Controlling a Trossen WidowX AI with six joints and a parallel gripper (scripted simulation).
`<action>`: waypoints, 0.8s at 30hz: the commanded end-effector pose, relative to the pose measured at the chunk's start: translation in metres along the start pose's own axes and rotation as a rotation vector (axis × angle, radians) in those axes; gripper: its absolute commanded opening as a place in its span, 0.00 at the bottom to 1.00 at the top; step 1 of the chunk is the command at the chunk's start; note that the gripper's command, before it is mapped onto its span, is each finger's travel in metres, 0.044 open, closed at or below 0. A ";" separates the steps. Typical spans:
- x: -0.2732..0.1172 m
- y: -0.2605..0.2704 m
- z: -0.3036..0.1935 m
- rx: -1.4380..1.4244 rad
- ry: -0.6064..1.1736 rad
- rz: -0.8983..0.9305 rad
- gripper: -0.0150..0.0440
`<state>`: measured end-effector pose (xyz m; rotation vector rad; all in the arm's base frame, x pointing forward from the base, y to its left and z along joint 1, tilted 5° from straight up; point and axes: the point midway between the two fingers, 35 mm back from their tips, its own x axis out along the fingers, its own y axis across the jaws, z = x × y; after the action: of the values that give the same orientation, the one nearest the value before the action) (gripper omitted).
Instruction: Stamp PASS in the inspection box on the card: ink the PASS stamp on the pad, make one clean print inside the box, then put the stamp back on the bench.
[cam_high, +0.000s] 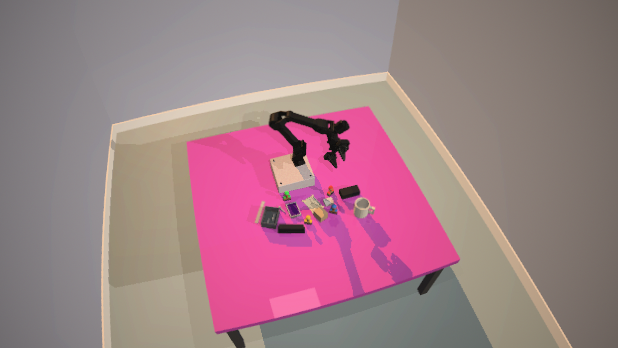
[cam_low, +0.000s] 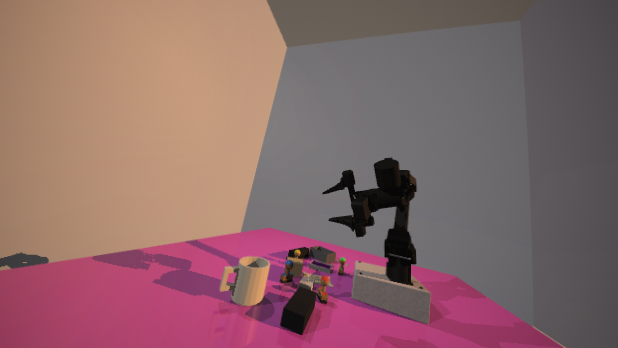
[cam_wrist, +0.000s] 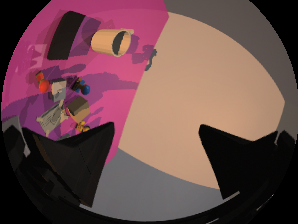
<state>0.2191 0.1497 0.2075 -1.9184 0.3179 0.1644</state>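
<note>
My gripper (cam_high: 339, 162) (cam_low: 327, 206) (cam_wrist: 158, 128) is wide open and empty, high above the table. Four small stamp-like pieces stand among the clutter: green-topped (cam_high: 286, 195) (cam_low: 342, 260), red-topped (cam_high: 330, 190) (cam_low: 325, 280) (cam_wrist: 44, 85), blue-topped (cam_high: 334, 208) (cam_low: 289, 264) (cam_wrist: 85, 90) and yellow-topped (cam_high: 308, 219) (cam_low: 297, 254). Which one is PASS cannot be read. A purple ink pad (cam_high: 293, 209) (cam_low: 321, 266) lies in a pale case. A pale, printed, card-like piece (cam_wrist: 51, 119) lies between the pad and the red-topped piece; its box and any print are too small to make out.
A mug (cam_high: 361, 208) (cam_low: 251, 282) (cam_wrist: 106, 42) stands beside a black block (cam_high: 349, 191) (cam_low: 298, 310) (cam_wrist: 66, 35). A tan block (cam_high: 320, 215) (cam_low: 296, 267) (cam_wrist: 78, 108) is near the card. A dark grey tray (cam_high: 270, 217) and another black block (cam_high: 291, 229) lie beyond the pad.
</note>
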 end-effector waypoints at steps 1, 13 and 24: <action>0.001 0.001 -0.001 0.002 0.003 0.006 0.89; 0.075 0.071 -0.074 0.283 0.211 0.447 0.62; 0.084 0.151 -0.151 0.760 0.462 0.843 0.62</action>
<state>0.2562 -0.0323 0.1128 -1.1371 1.2096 0.1526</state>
